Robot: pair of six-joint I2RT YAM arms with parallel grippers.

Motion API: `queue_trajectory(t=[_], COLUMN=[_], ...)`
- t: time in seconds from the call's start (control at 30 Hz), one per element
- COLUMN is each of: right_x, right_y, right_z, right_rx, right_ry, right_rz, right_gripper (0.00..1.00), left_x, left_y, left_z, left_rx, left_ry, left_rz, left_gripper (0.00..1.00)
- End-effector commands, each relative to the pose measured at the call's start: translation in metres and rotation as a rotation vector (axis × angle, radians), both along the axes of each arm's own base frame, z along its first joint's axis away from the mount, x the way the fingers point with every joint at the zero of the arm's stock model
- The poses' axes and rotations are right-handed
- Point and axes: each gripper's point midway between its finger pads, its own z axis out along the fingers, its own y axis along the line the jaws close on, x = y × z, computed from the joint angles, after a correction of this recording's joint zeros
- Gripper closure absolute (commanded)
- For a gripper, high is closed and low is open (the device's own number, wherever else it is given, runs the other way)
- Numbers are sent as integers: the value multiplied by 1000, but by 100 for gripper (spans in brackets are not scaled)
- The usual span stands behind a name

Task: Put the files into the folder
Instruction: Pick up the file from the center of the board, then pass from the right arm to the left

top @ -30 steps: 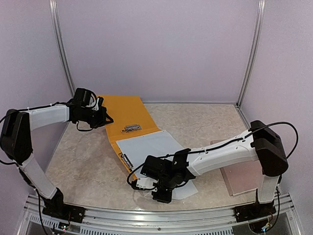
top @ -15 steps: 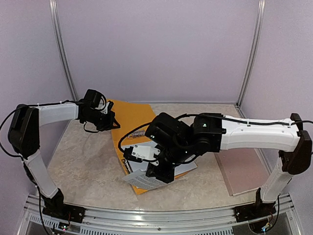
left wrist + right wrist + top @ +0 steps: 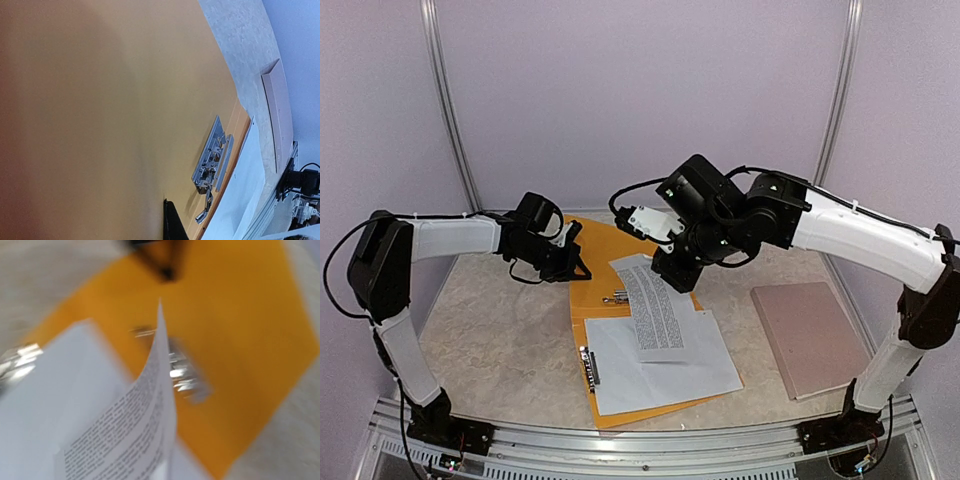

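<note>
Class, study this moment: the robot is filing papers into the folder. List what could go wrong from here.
1. The right tool grips the sheet by one end only; it curls and droops, so it may slip or crease.
2. The sheet hangs across the clip and could snag there or land crooked on the stack.
3. The left tool is shut at the folder's left edge; a nudge could shift the folder under the papers.

left arm: bent up from lower left, forearm level toward centre | left tool (image 3: 576, 264): low, jaws closed, pointing right | right arm: arched from lower right to upper centre | right tool (image 3: 667, 276): pointing down-left, clamped on one sheet of the files (image 3: 655, 312)
</note>
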Motion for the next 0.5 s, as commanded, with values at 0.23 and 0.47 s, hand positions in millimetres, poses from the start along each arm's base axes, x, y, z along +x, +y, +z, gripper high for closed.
queue_trajectory(t=[0.23,0.47], right_x=[91,98], right_y=[-18,4], right_z=[-17,3], right_rx=[-18,150], right_ry=[-84,-10], right_rz=[-198,-84], right_gripper=[100,100], left_x=[-16,-1], left_y=[-26,-13], left_z=[-41,-31], left_rx=[19,66], left_ry=[131,54], left_rz=[-69,-20], left_gripper=[100,65])
